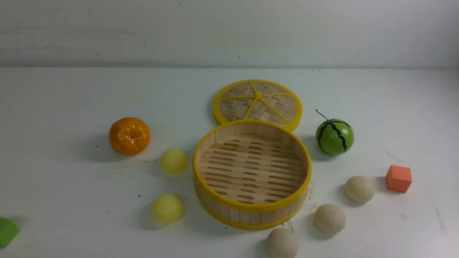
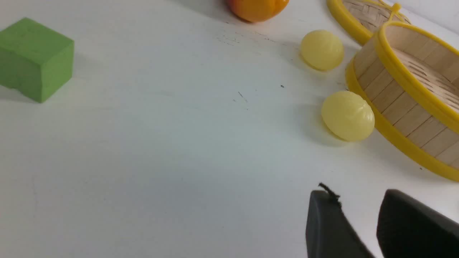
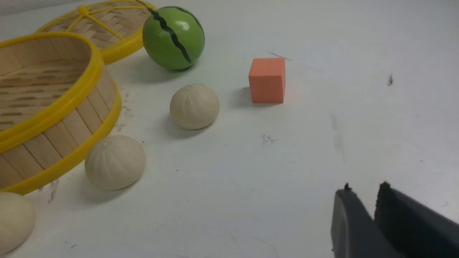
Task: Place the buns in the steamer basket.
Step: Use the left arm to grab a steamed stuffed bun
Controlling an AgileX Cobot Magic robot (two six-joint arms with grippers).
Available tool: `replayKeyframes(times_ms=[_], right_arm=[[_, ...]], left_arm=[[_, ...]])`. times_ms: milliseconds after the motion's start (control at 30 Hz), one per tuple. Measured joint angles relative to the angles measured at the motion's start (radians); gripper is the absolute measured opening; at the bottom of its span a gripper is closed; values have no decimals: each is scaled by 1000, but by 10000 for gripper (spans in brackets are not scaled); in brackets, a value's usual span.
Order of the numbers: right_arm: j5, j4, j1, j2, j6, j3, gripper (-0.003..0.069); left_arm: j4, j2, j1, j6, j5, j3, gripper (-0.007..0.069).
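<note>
The steamer basket (image 1: 251, 216) stands empty at the table's middle. Two pale yellow buns lie to its left, one farther (image 1: 174, 161) and one nearer (image 1: 166, 208). Three cream-beige buns lie to its right and front: (image 1: 359, 189), (image 1: 330, 219), (image 1: 282, 243). Neither gripper shows in the front view. In the left wrist view my left gripper (image 2: 353, 195) is open and empty, a short way from the nearer yellow bun (image 2: 348, 115) and the basket (image 2: 394, 96). In the right wrist view my right gripper (image 3: 365, 188) is partly open and empty, well away from the beige buns (image 3: 194, 106) (image 3: 114, 162).
The woven lid (image 1: 258, 102) lies flat behind the basket. A glossy orange (image 1: 129, 135) sits at the left, a green watermelon ball (image 1: 334, 137) at the right, an orange cube (image 1: 398, 178) at the far right, and a green block (image 1: 7, 231) at the front left edge.
</note>
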Motion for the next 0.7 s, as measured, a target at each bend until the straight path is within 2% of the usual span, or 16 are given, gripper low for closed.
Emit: replayKeyframes(times_ms=[700], right_arm=[[0,0,0,0,0,0,113]], left_arm=[[0,0,0,0,0,0,227]])
